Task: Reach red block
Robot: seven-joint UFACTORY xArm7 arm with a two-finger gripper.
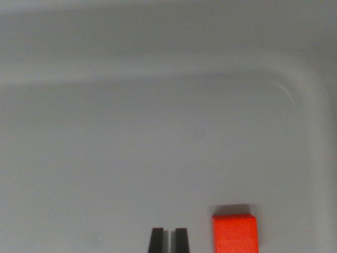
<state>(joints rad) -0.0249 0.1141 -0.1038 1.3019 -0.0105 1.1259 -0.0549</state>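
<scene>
A red block point(235, 233) lies on the pale grey floor of a tray, low in the wrist view and cut off by the bottom edge. My gripper point(168, 241) shows only as two dark fingertips point(156, 241) at the bottom middle, standing close together with a thin gap and nothing between them. The block sits to the wrist view's right of the fingertips, apart from them by a short stretch of bare floor.
The grey tray's wall point(158, 68) runs across the top, and a rounded corner point(310, 89) curves down the wrist view's right side, close to the block.
</scene>
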